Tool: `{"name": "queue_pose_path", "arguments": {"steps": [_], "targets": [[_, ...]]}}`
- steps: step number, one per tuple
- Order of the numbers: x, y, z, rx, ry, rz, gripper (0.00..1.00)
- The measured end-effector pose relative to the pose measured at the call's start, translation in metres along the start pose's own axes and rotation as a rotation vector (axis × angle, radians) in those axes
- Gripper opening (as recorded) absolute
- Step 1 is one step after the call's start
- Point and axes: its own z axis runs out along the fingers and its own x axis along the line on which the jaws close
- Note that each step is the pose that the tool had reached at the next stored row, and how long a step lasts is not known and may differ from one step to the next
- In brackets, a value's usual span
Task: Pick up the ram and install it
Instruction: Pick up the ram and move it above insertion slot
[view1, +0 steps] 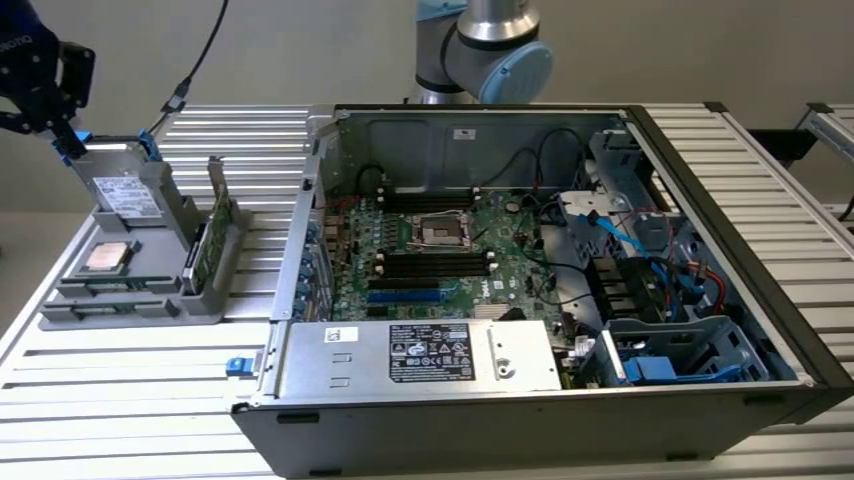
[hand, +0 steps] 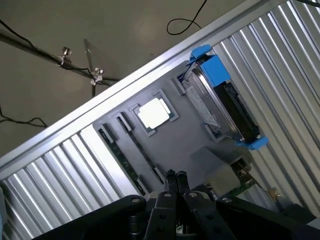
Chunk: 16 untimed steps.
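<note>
Ribbed silver aluminium slats form the counter (view1: 120, 400), with a plain pale wall (view1: 320, 50) behind it. Beside it is a grey floor (hand: 75, 30) strewn with thin black cables (hand: 185, 22). On the exterior view's left sits a grey moulded plastic tray (view1: 80, 312). The ram (view1: 200, 258), a long thin green circuit-board stick, stands on its edge in a slot of that tray. Its long axis runs from left to right, roughly at right angles to the side wall of the open black computer case (view1: 534, 430) just beside it. The black two-fingered hand (hand: 175, 175) hangs above the tray, fingertips pressed together on nothing, apart from the ram.
</note>
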Motion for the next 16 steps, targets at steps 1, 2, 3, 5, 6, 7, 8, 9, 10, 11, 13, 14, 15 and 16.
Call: {"name": "queue_pose_path", "arguments": {"steps": [1,2,3,5,6,7,8,9,10,11,13,14,15,16], "targets": [[0.0000,0.0000,0.0000,-0.0003,0.0004,-0.019,0.10],[0.0000,0.0000,0.0001,-0.0005,0.0006,-0.036,0.10],[0.0000,0.0000,0.0001,-0.0007,0.0010,-0.056,0.10],[0.0000,0.0000,0.0003,-0.0012,0.0016,-0.092,0.10],[0.0000,0.0000,0.0003,-0.0015,0.0019,-0.111,0.10],[0.0000,0.0000,0.0003,-0.0018,0.0022,-0.127,0.10],[0.0000,0.0000,0.0003,-0.0020,0.0026,-0.146,0.10],[0.0000,0.0000,0.0004,-0.0022,0.0028,-0.164,0.10],[0.0000,0.0000,0.0005,-0.0025,0.0031,-0.183,0.10],[0.0000,0.0000,0.0005,-0.0027,0.0034,-0.201,0.10],[0.0000,0.0000,0.0006,-0.0031,0.0040,-0.237,0.10],[0.0000,0.0000,0.0006,-0.0034,0.0044,-0.255,0.10],[0.0000,-0.0001,0.0007,-0.0037,0.0047,-0.274,0.10],[0.0000,0.0000,0.0008,-0.0039,0.0050,-0.292,0.10]]}}
